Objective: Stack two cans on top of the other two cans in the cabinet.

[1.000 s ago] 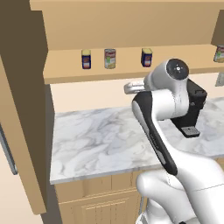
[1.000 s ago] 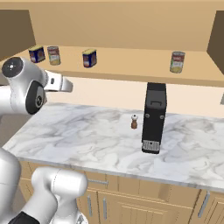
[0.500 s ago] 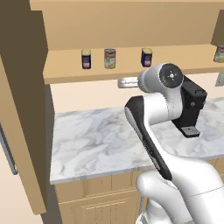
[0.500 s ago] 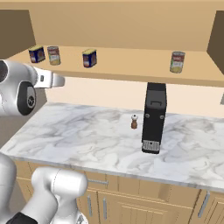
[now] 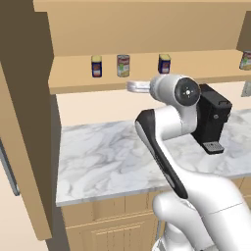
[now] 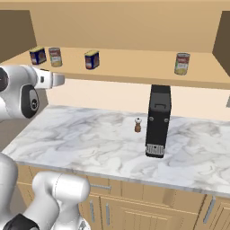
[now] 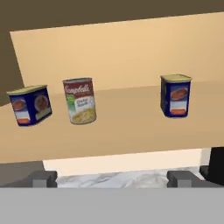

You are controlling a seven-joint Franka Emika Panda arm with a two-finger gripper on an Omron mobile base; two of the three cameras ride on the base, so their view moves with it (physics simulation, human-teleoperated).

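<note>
On the shelf of the tan cabinet [image 5: 147, 74] [image 6: 134, 74] [image 7: 122, 131] stand two short dark blue cans [image 5: 96, 66] [image 5: 164, 63] with a taller red-and-white can [image 5: 123, 65] between them. The hand view shows the same row: blue can [image 7: 29, 105], tall can [image 7: 79, 100], blue can [image 7: 175, 95]. A second tall can [image 6: 182, 63] [image 5: 246, 60] stands far to the right. My gripper [image 5: 131, 87] [image 6: 58, 80] [image 7: 111, 179] hovers just below and in front of the shelf edge, open, with nothing between its fingertips [image 7: 43, 178].
A black coffee machine [image 5: 212, 117] [image 6: 158, 119] stands on the marble counter [image 5: 108, 157] [image 6: 81, 143], with a small pepper shaker [image 6: 138, 125] beside it. The cabinet's dark brown side panel [image 5: 29, 98] closes off the left.
The hand has moved left and slightly up, closer to the shelf edge. The cans have not moved.
</note>
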